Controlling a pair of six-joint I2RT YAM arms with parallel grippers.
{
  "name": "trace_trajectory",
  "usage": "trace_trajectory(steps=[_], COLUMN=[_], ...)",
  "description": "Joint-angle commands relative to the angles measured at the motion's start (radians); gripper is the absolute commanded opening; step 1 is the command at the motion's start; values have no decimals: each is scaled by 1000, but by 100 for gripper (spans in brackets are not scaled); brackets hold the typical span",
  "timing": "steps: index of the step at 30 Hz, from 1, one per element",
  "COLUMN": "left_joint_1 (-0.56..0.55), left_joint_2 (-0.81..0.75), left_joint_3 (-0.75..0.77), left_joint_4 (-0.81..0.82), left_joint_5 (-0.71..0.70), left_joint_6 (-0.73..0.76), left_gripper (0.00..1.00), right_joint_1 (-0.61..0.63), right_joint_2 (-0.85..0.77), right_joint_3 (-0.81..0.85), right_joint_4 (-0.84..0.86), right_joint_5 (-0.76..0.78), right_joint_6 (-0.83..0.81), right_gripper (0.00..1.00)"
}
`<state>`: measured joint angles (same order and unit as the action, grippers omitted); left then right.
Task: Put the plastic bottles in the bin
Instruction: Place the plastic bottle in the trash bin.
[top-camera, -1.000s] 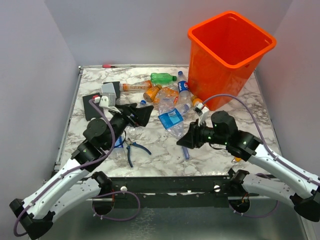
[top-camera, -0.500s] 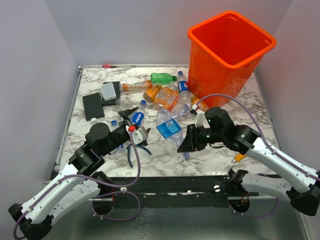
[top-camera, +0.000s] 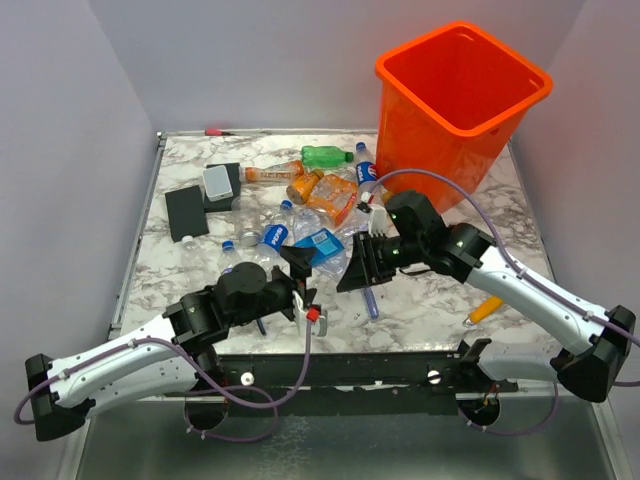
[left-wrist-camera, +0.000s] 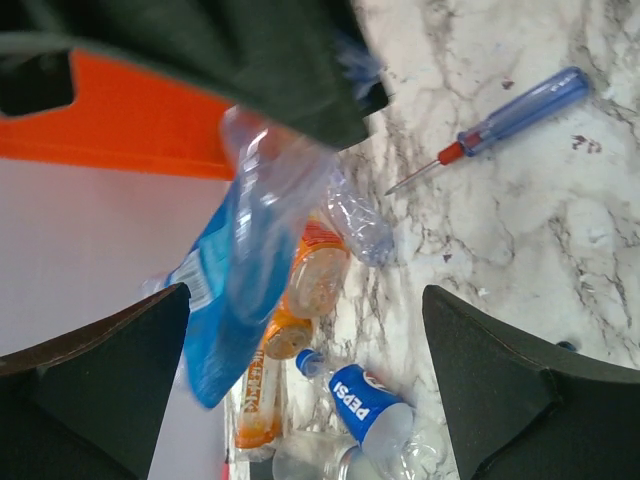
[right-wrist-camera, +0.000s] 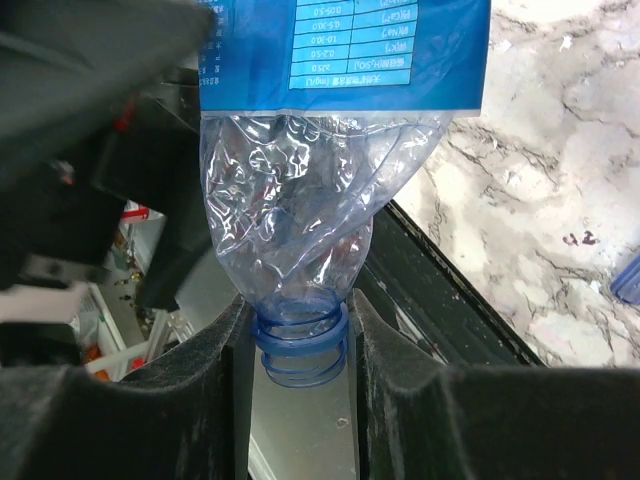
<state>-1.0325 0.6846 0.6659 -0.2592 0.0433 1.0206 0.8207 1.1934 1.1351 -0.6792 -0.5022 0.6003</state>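
Note:
My right gripper (top-camera: 352, 268) is shut on the threaded neck of a crumpled clear plastic bottle (top-camera: 323, 243) with a blue label. In the right wrist view the neck (right-wrist-camera: 299, 343) sits between the two pads and the bottle body hangs over the table. My left gripper (top-camera: 300, 277) is open just left of it and closing on the bottle. In the left wrist view, that held bottle (left-wrist-camera: 232, 275) hangs ahead. Other bottles lie in a pile: green (top-camera: 325, 156), orange (top-camera: 333, 196), Pepsi (top-camera: 272, 236) (left-wrist-camera: 368, 402). The orange bin (top-camera: 455, 130) stands at the back right.
A blue-and-red screwdriver (top-camera: 371, 302) (left-wrist-camera: 505, 118) lies near the front centre. Two black blocks (top-camera: 185, 212) sit at the back left, one with a grey top (top-camera: 219, 181). An orange object (top-camera: 482, 310) lies by the right arm. Pliers are mostly hidden under the left arm.
The left arm swung down to the front centre, gripper still open. The right gripper carried the blue-label bottle left and a little away from the front edge.

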Motion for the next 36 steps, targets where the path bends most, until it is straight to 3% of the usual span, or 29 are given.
trace_trajectory(steps=[1, 11, 14, 17, 18, 21, 22, 25, 27, 32, 36], left_joint_1=[-100, -112, -112, -112, -112, -113, -112, -112, -113, -111, -112], left_joint_2=[34, 84, 98, 113, 113, 112, 111, 102, 93, 76, 99], left_joint_3=[-29, -57, -64, -68, -70, -75, -75, -84, -86, -79, -26], left_joint_4=[14, 125, 153, 176, 186, 206, 210, 230, 243, 245, 237], left_joint_5=[-170, -273, -279, -285, -287, -291, -293, -296, -292, -247, -134], left_joint_6=[61, 63, 65, 73, 74, 76, 73, 43, -8, -211, -532], left_gripper=[98, 68, 42, 7, 1, 0, 0, 0, 0, 0, 0], right_joint_1=[-3, -3, -3, -3, -3, -3, -3, -3, -3, -3, -3], right_joint_2=[56, 67, 66, 61, 59, 48, 44, 26, 10, -68, -280], right_joint_3=[71, 98, 94, 94, 94, 102, 107, 151, 203, 319, 196], right_joint_4=[-31, -69, -66, -65, -66, -69, -71, -98, -139, -192, 56], right_joint_5=[-56, -49, -54, -59, -60, -67, -71, -59, -9, 237, 402], right_joint_6=[-33, -63, -63, -65, -66, -72, -77, -102, -125, -206, -241], right_gripper=[0, 0, 0, 0, 0, 0, 8, 59, 74, 81, 81])
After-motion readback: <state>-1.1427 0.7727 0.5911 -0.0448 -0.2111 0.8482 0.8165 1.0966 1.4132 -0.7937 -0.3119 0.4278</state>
